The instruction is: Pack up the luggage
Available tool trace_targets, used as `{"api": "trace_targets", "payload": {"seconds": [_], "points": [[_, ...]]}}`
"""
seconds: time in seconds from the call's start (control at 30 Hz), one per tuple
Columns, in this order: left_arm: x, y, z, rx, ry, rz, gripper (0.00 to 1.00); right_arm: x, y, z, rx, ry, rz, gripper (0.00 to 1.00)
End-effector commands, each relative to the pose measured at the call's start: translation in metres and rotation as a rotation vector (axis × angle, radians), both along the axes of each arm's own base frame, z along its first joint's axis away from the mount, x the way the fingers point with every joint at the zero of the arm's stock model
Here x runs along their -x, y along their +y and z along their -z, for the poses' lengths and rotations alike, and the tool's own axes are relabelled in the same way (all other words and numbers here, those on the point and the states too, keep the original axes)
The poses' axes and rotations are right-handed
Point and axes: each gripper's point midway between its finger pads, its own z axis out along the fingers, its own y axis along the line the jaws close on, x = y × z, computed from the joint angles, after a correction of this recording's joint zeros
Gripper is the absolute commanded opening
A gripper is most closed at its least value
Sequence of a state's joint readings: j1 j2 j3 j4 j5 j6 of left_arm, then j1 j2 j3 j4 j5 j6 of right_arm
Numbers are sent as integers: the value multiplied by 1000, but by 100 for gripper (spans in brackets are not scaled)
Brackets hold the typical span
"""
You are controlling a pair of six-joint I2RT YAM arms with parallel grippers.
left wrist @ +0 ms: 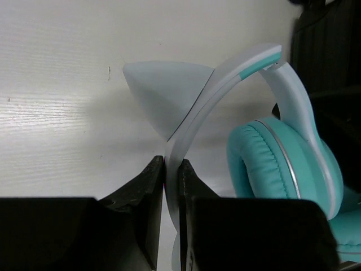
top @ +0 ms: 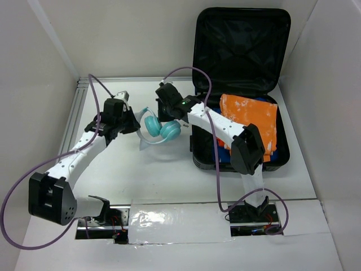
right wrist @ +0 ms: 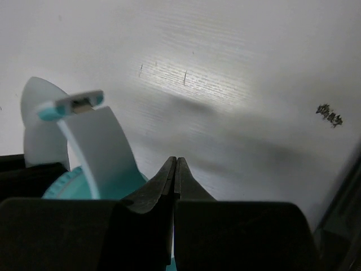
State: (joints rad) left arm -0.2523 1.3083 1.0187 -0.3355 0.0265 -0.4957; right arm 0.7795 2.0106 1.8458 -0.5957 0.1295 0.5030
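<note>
Luggage (top: 240, 51): lying open at the far right corner of the tabletop (top: 169, 180), with its lid standing up.
Contents: an orange cloth (top: 251, 116) is filling the lower half, and something blue, possibly more clothing, is showing under it.
Headphones (top: 161, 131): held in the air mid-tabletop toward the far edge, just beside the luggage's left wall.
Left arm (top: 76, 158): its jaws are pinching the pale headband (left wrist: 225, 84) near the cat ear.
Right arm (top: 217, 124): its jaws are pressing tip to tip on nothing, just beside the headband, seemingly not touching it.
Step in hand: I judge that the headphones are being picked up for packing.
Next move: the left arm is probably needing to lift them over the luggage wall and onto the cloth. The right arm is reaching across that path, so it should be opening to grip the headphones first.
</note>
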Motion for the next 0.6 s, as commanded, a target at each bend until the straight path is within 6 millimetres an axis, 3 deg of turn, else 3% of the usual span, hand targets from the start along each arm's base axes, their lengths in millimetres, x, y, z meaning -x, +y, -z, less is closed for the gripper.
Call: {"api": "trace_targets", "payload": {"seconds": [0.0,0.13,0.37,0.57], "points": [[-12,-1,-49,190,-140,-172,0,4,14,-15,-65,8,24,1],[-10,5,-50,214,-138,-252,0,4,16,-21,-92,-9,16,1],[-5,5,-51,208,-115,-292,0,7,45,-37,-117,-42,-73,0],[-5,-9,-44,204,-18,-294,0,18,63,-24,-90,-33,-122,0]]}}
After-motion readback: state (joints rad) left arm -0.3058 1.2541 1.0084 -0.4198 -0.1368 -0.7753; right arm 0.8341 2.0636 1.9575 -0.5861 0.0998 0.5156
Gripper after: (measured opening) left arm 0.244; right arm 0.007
